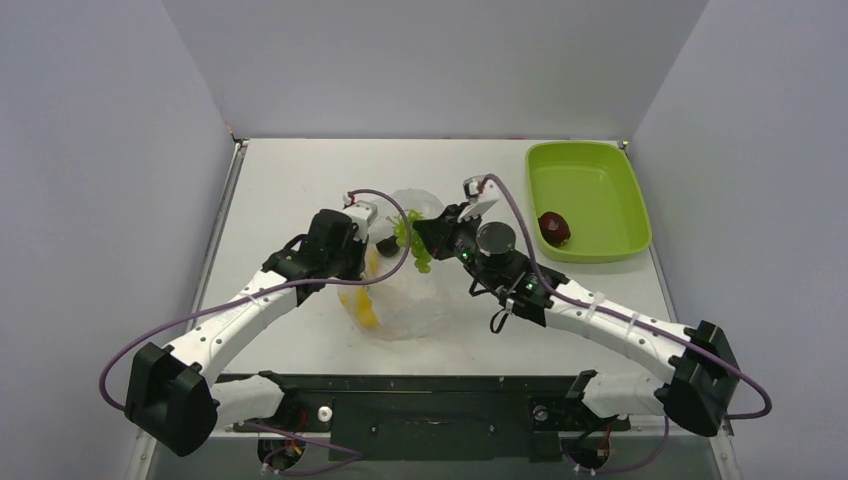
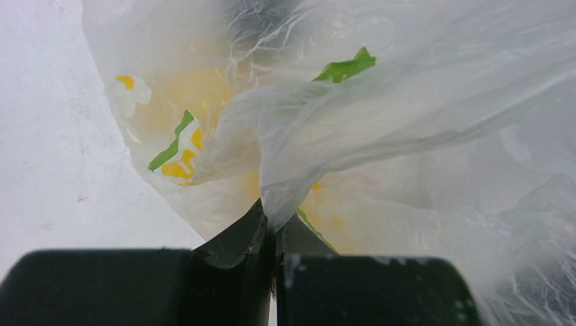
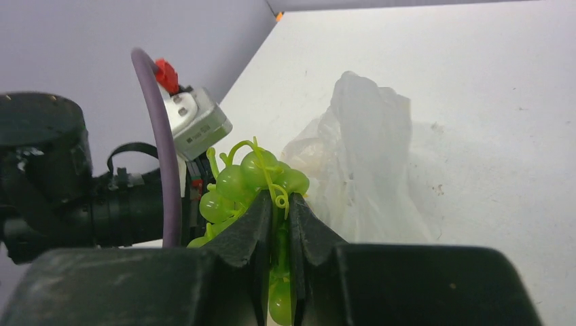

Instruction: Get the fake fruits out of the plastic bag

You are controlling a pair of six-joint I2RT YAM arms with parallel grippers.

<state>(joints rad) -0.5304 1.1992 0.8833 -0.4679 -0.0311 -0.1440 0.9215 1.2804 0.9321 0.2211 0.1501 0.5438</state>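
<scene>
With the left jaws clamped on the bag (image 2: 380,115), we lift the grapes (image 3: 255,178), pinched in the right jaws, straight clear toward the upper-right tray (image 1: 590,190).

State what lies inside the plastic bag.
Through the plastic bag a yellow fruit shows, at its near-left edge, and a dark, round one beside the left tool. Crumpled film and the left tool hide anything else.
</scene>
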